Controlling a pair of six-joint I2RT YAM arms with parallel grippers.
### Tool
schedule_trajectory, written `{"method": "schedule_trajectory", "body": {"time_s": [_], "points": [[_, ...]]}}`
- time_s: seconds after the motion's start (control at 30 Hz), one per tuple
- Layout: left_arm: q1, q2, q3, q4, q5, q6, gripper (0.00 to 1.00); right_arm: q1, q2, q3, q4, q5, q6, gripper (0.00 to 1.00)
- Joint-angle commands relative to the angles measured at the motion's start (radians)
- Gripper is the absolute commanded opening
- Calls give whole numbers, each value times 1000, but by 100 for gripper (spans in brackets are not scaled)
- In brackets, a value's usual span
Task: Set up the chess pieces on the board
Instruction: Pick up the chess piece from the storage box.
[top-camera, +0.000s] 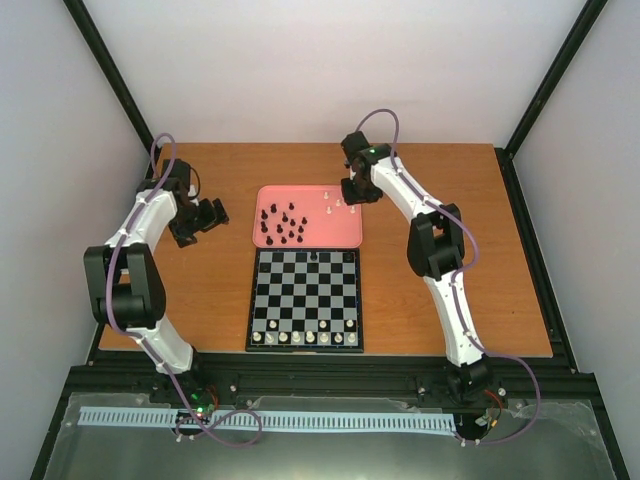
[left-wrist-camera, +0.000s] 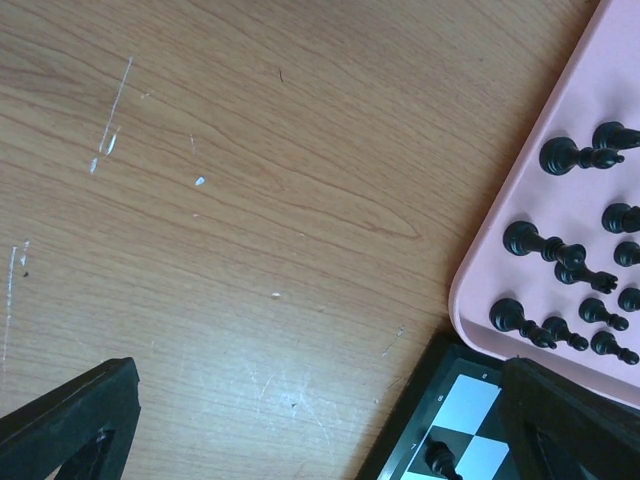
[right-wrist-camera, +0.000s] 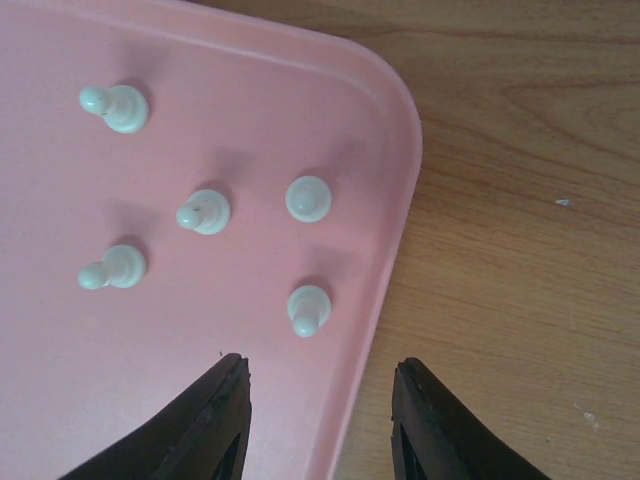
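The board (top-camera: 305, 295) lies at the table's middle front, with a row of cream-white chess pieces (top-camera: 305, 338) on its near edge and two black pieces (top-camera: 313, 257) on its far row. Behind it the pink tray (top-camera: 318, 232) holds several black pieces (top-camera: 283, 225) on its left and several white pieces (top-camera: 340, 207) on its right. My right gripper (right-wrist-camera: 318, 400) is open and empty above the tray's right edge, close to a white pawn (right-wrist-camera: 308, 308). My left gripper (left-wrist-camera: 320, 430) is open and empty over bare wood left of the tray.
In the left wrist view the board's corner (left-wrist-camera: 420, 420) carries a black piece (left-wrist-camera: 440, 460), and the tray (left-wrist-camera: 560, 110) with black pieces (left-wrist-camera: 545, 245) fills the right side. The wooden table (top-camera: 450, 200) has black frame posts at its corners.
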Motion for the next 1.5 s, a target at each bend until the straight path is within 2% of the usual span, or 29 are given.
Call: {"method": "schedule_trajectory", "body": {"time_s": [0.0,0.47,1.03,1.3,1.47], "points": [[-4,24,50,-8,-1,14,100,-4,42,29,22,-8,-35,40],[-4,57,68,-15,-1,16,100,-4,111,76,27,-50,-39,36],[-4,72,72,-16,-3,17,100,-6,140,98,0,-50,-39,13],[-4,73,68,-16,-7,17,100,-4,124,95,-6,-65,-30,8],[-4,70,75,-21,-14,21,100,12,43,81,-37,-75,-28,7]]}}
